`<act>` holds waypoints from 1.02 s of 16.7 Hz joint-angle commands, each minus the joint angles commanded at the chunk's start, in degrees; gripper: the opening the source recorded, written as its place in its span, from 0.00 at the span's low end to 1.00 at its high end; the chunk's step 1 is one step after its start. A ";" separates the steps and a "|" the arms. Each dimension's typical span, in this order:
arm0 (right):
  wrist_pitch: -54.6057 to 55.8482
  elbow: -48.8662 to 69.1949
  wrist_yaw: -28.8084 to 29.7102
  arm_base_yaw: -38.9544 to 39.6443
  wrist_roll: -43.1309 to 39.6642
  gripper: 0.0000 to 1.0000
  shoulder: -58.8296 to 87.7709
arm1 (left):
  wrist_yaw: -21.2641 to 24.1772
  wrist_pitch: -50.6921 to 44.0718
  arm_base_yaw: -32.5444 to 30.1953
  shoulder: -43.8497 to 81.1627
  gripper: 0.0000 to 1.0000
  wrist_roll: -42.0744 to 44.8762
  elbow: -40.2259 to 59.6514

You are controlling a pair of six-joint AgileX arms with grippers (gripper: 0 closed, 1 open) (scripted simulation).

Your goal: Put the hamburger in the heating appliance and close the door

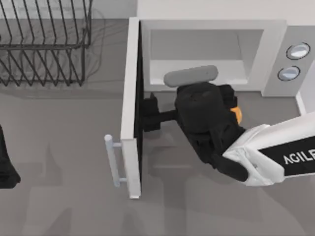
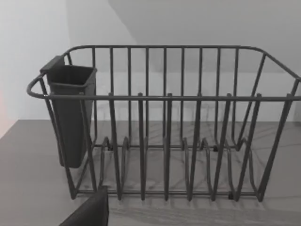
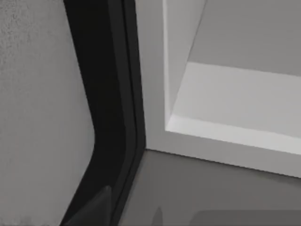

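Note:
The white microwave (image 1: 274, 34) stands at the back right of the table with its cavity open. Its door (image 1: 130, 88) is swung out toward the front, edge-on from above, with the bar handle (image 1: 114, 162) on its left side. My right gripper (image 1: 147, 114) reaches left from in front of the cavity and sits against the door's dark inner face (image 3: 106, 94). The right wrist view has the cavity floor (image 3: 244, 99) bare beside the door. The hamburger is hidden; a small orange patch (image 1: 237, 114) peeks out by the right wrist, and I cannot tell what it is. My left arm (image 1: 6, 164) is parked at the left edge.
A black wire rack (image 1: 44, 44) stands at the back left, with a dark cup (image 2: 70, 108) hung on its end. Two round knobs (image 1: 294, 61) sit on the microwave's side panel. Bare grey table (image 1: 64, 196) lies left of the door and along the front.

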 joint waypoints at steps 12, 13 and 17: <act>-12.88 3.67 -1.32 -2.94 -0.26 1.00 -9.93 | 0.00 0.00 0.00 0.00 1.00 0.00 0.00; -14.26 3.74 -1.25 -2.50 -0.18 1.00 -10.18 | 0.00 0.00 0.00 0.00 1.00 0.00 0.00; -19.30 3.79 -0.72 -0.12 0.13 1.00 -10.50 | 0.00 0.00 0.00 0.00 1.00 0.00 0.00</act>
